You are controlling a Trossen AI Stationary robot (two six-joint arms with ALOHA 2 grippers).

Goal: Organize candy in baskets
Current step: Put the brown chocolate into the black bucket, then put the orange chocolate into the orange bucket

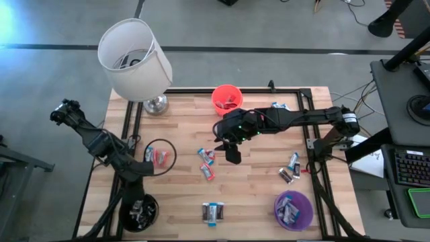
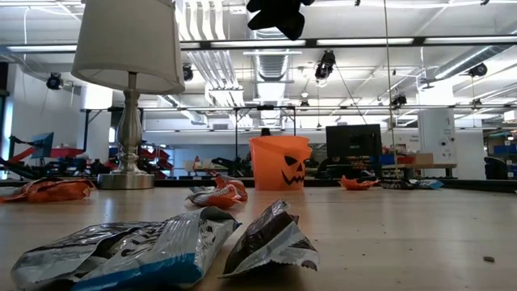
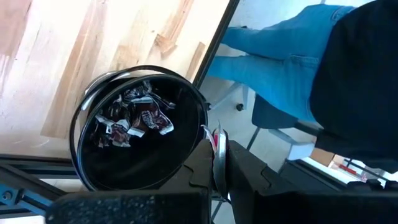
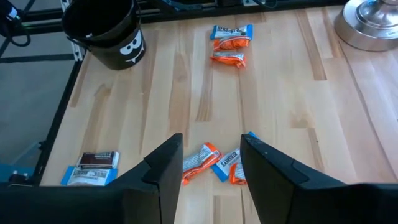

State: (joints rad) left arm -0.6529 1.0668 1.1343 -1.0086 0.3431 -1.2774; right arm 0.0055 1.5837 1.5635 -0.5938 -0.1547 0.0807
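Note:
My left gripper (image 1: 142, 169) hangs over the table's near left, above the black basket (image 3: 140, 127), which holds several dark-wrapped candies (image 3: 134, 118). It is shut, and a thin red-and-white sliver of candy (image 3: 216, 138) shows between its fingers. My right gripper (image 4: 211, 168) hangs open, high over the table's middle, above a small cluster of orange and blue candies (image 4: 217, 163) lying flat on the wood. The orange basket (image 1: 226, 99) stands at the far middle. At the near right stands the purple basket (image 1: 293, 208), with candies in it. My left gripper pinches a candy between its two fingers; only a narrow red-and-white edge (image 3: 216, 138) shows at the fingertips. The fingers slant downward over the black basket's rim. The candy is lifted clear of the table, and the fingers hide the rest of it.
A white-shaded lamp (image 1: 134, 57) stands at the far left on a silver base (image 4: 370, 22). Loose candies lie at the left (image 1: 160, 156), near middle (image 1: 212, 213) and right (image 1: 290, 168). A black frame (image 1: 316, 134) borders the table. A person in blue trousers (image 3: 280, 50) sits beyond the near edge.

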